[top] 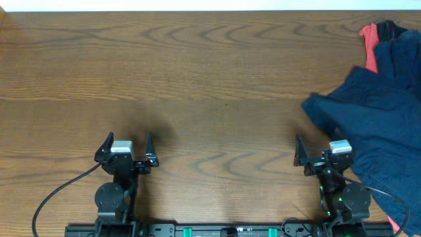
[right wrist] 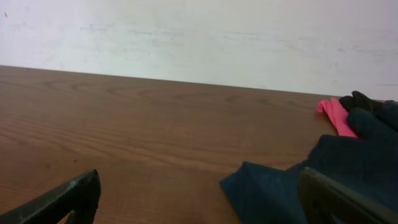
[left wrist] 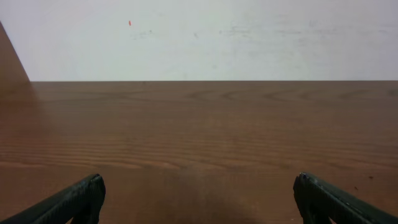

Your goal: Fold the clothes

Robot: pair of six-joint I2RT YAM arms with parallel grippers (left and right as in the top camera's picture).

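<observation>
A heap of dark navy-blue clothes [top: 381, 118] lies at the table's right side, running off the right edge. A coral-red piece [top: 370, 46] sticks out at its far end, with a black bit beside it. In the right wrist view the navy cloth [right wrist: 280, 186] lies ahead right, the coral piece [right wrist: 336, 116] beyond it. My right gripper [top: 317, 148] is open and empty at the near right; the cloth's corner reaches its right finger. It also shows in the right wrist view [right wrist: 199, 193]. My left gripper [top: 129, 145] is open and empty at the near left over bare wood [left wrist: 199, 193].
The brown wooden table [top: 197, 79] stretches between and beyond the arms. A pale wall [left wrist: 199, 37] rises behind the far edge. Cables run from both grippers down to the near edge.
</observation>
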